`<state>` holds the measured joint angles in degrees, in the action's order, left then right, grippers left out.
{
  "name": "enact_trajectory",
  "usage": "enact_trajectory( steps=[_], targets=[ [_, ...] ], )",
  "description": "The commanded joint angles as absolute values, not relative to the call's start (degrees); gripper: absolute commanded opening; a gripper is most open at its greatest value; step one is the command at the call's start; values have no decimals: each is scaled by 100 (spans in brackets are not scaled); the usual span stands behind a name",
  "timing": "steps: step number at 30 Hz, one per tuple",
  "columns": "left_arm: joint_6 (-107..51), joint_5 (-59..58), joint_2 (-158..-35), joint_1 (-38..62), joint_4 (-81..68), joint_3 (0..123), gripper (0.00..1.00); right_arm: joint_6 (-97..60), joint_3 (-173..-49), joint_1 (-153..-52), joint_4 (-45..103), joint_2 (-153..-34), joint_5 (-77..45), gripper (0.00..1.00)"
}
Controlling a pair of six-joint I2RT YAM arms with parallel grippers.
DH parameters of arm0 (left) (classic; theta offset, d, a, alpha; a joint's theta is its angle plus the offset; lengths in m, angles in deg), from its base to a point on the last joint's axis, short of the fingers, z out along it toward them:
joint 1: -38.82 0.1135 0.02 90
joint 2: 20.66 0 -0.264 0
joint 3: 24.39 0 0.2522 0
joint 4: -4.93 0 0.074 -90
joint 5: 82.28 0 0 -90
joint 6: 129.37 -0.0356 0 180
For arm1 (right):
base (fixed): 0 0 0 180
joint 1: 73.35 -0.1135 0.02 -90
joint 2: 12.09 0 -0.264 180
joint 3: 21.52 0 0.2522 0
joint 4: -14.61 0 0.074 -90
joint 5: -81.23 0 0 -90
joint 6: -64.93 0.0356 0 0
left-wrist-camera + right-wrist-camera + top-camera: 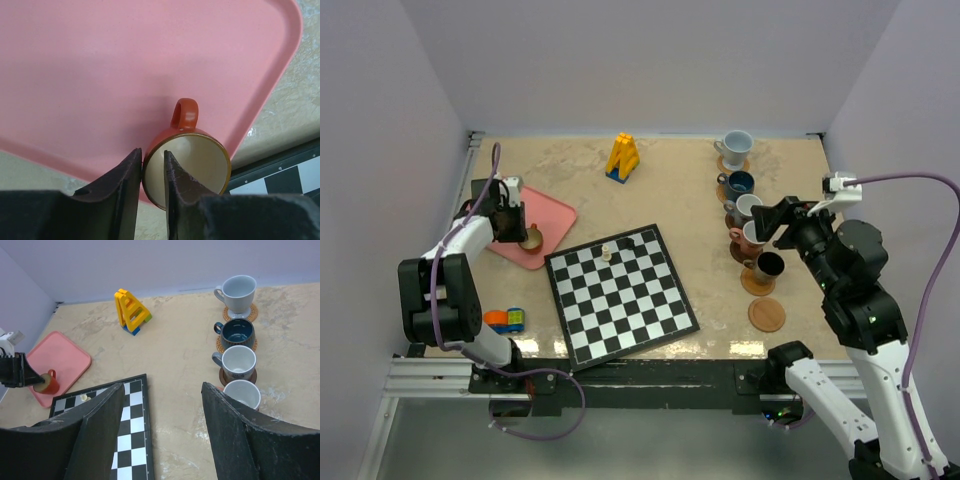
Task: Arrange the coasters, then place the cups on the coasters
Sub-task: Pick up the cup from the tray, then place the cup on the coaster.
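Note:
A tan cup (195, 165) with an orange outside stands on the pink tray (125, 60); it also shows in the top view (531, 239). My left gripper (152, 151) straddles its near wall. One finger touches the outside, the other is inside the cup a little off the wall, so the jaws stand narrowly open. Along the right, the pale cup (735, 146), teal cup (740, 183), grey cup (748, 207), pink cup (753, 238) and black cup (769, 266) each sit on a coaster. One coaster (767, 315) lies bare. My right gripper (162, 387) hovers open and empty beside that row.
A chessboard (620, 292) with a small pale piece (606, 252) lies mid-table, its corner close to the tray. A yellow block toy (622, 157) stands at the back. A small orange and blue toy (505, 320) lies near the left arm's base.

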<state>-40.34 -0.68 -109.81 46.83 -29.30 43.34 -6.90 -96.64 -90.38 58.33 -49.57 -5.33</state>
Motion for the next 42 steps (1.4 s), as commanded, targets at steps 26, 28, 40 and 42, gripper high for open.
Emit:
enact_trajectory(
  steps=[26, 28, 40, 42],
  targets=[
    [-2041, 1009, -8404, 2883, -972, 4184, 0, -162, -9567, -9049, 5273, -5612, -2063, 50],
    [-1732, 1281, -8351, 2356, -550, 4140, 0, -21, -9505, -9057, 5167, -5674, -2082, 51],
    [-264, 2802, -9377, -511, 998, 3919, 0, 445, -9223, -9504, 4991, -5709, -1687, 49],
    [-106, 2838, -9632, -713, 1085, 4051, 0, 551, -9223, -9847, 4947, -5779, -1328, 49]
  ],
)
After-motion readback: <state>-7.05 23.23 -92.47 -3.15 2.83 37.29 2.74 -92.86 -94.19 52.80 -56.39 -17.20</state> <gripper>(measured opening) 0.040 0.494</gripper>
